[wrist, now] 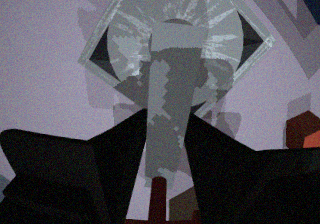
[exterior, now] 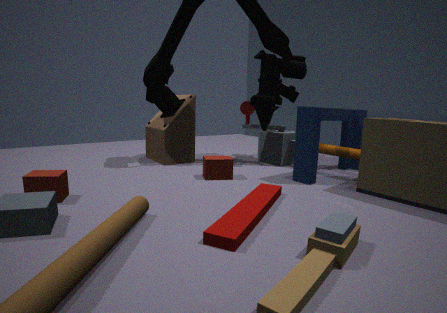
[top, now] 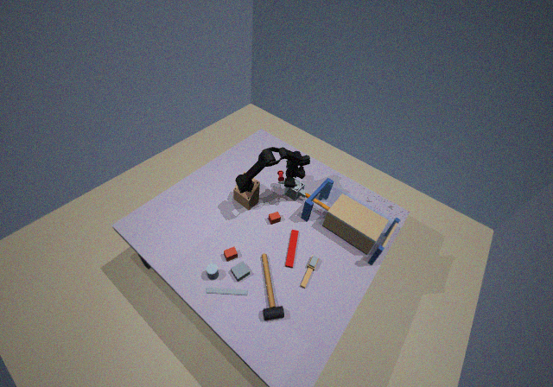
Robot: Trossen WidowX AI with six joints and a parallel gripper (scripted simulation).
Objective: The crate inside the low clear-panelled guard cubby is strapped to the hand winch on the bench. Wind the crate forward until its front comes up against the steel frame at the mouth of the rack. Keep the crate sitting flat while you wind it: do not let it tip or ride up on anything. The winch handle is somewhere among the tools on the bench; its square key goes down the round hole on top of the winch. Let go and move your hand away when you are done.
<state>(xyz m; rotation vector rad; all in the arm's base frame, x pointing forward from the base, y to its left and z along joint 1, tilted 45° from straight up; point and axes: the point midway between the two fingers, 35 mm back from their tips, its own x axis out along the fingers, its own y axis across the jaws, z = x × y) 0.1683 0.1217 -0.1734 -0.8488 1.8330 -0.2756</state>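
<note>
Top, exterior and wrist views of a black arm (top: 257, 168) (exterior: 173, 38) on a wooden pedestal (top: 247, 199) (exterior: 182, 136). End effector (top: 290, 184) (exterior: 264, 129) (wrist: 166, 116), pointing downward and closed on the grey bar of the winch handle (top: 280, 176) (exterior: 251, 126) (wrist: 165, 149). Bar lying flat across the top of the grey winch (top: 293, 193) (exterior: 276, 149) (wrist: 125, 39), with a red knob upright at the outer end. Square key and round hole partly hidden beneath the bar.

Crate (top: 357, 222) (exterior: 404, 158) sitting flat inside the guard cubby, behind the blue frame (top: 304, 210) (exterior: 305, 147) nearest the winch. Crate front apart from this frame, with the orange strap (top: 318, 202) (exterior: 339, 151) spanning the gap through its opening. Second blue frame (top: 376, 256) at the far end of the crate.

Elsewhere on the surface (top: 187, 222) (exterior: 180, 273) (wrist: 45, 59): black-headed mallet (top: 269, 284) (exterior: 82, 255); flat red bar (top: 292, 249) (exterior: 243, 216); wooden-handled tool (top: 308, 275) (exterior: 299, 281) with a grey block on its head; red block (top: 274, 218) (exterior: 218, 168) near the pedestal; another red block (top: 230, 253) (exterior: 45, 183) near a grey slab (top: 240, 270) (exterior: 25, 212); grey cylinder (top: 212, 271) and thin grey strip (top: 226, 291) beyond.
</note>
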